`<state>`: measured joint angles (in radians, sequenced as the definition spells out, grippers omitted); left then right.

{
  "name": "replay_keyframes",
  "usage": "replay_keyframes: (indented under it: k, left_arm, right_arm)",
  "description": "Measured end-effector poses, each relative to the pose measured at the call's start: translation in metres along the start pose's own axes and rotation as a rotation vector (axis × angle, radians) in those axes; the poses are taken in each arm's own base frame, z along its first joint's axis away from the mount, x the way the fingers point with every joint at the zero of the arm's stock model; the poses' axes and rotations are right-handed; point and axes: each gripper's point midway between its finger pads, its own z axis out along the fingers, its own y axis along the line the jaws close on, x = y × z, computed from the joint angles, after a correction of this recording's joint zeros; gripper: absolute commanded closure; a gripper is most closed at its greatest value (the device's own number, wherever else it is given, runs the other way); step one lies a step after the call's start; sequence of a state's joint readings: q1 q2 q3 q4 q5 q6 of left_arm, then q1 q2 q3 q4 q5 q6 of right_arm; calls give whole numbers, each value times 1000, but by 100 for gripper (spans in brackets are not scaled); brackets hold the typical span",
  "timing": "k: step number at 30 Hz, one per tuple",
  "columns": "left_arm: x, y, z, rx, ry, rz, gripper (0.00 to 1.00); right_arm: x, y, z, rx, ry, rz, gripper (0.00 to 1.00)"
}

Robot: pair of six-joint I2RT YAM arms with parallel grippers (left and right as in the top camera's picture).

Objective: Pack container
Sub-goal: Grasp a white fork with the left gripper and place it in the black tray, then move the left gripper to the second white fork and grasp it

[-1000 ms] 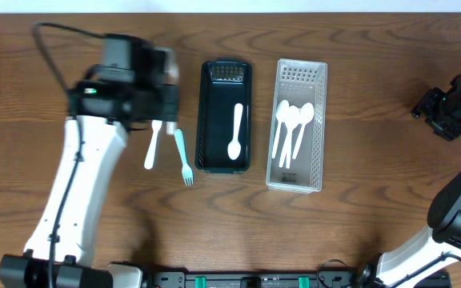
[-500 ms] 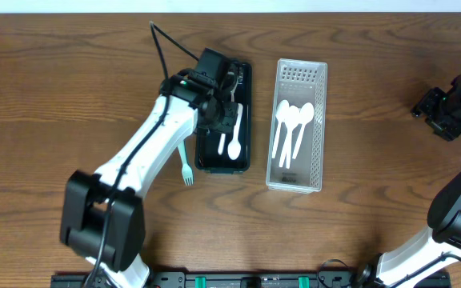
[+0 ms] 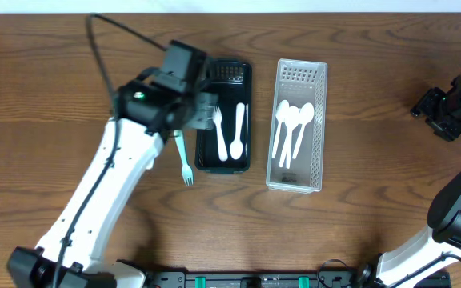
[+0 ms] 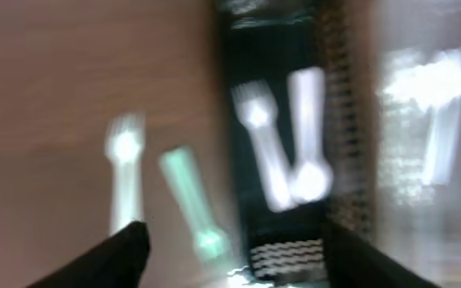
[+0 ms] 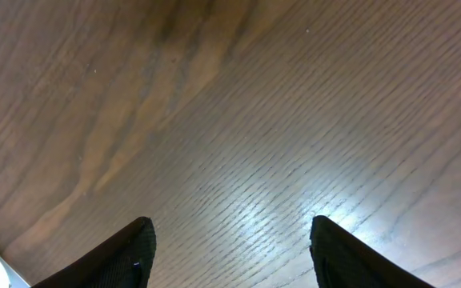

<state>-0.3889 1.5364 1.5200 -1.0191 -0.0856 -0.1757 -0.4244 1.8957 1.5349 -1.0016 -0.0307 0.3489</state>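
A black tray (image 3: 224, 160) holds a white fork (image 3: 218, 132) and a white spoon (image 3: 237, 128), blurred in the left wrist view as fork (image 4: 262, 156) and spoon (image 4: 306, 152). My left gripper (image 3: 205, 108) hovers at the tray's left edge, open (image 4: 234, 268) and empty. A teal fork (image 3: 184, 160) lies on the wood left of the tray. Left of the teal fork (image 4: 189, 200) lies another white fork (image 4: 125, 172), hidden under my arm from overhead. My right gripper (image 3: 445, 112) is open (image 5: 230, 252) over bare wood at the far right.
A clear perforated container (image 3: 301, 182) with three white spoons (image 3: 290, 128) stands right of the black tray. My left arm (image 3: 110, 184) slants across the table's left half. A cable (image 3: 126, 32) loops above the left wrist.
My left gripper has opened and drawn back to the left from over the black tray. A white fork now lies in the tray beside the spoon. The right arm is unmoved.
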Motion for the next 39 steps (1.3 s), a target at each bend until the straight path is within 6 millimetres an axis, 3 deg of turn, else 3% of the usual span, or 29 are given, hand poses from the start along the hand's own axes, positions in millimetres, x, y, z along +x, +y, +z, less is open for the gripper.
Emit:
replay_keyframes:
  k: [2,5,7,10,14,22,30,39]
  left_arm:
    - [8,29,11,-87,33,-38,24]
    - [29,75,51,-203,127,-112,24]
    - [45,96,79,-231,189,-138,24]
    - [64,112,117,-179,272,-128,24]
    - [62,119,144,-97,274,-99,24]
    - [44,119,161,-38,202,16,26]
    - [59,118,195,-21,266,51,26]
    - [53,114,205,-3,237,54,29]
  right_arm:
    - [0,0,0,0,0,0,34]
    - [0,0,0,0,0,0,34]
    - [0,0,0,0,0,0,34]
    - [0,0,0,0,0,0,34]
    - [0,0,0,0,0,0,33]
    - [0,0,0,0,1,0,34]
    - [1,0,0,1,3,0,35]
    - [3,-1,0,4,11,1,36]
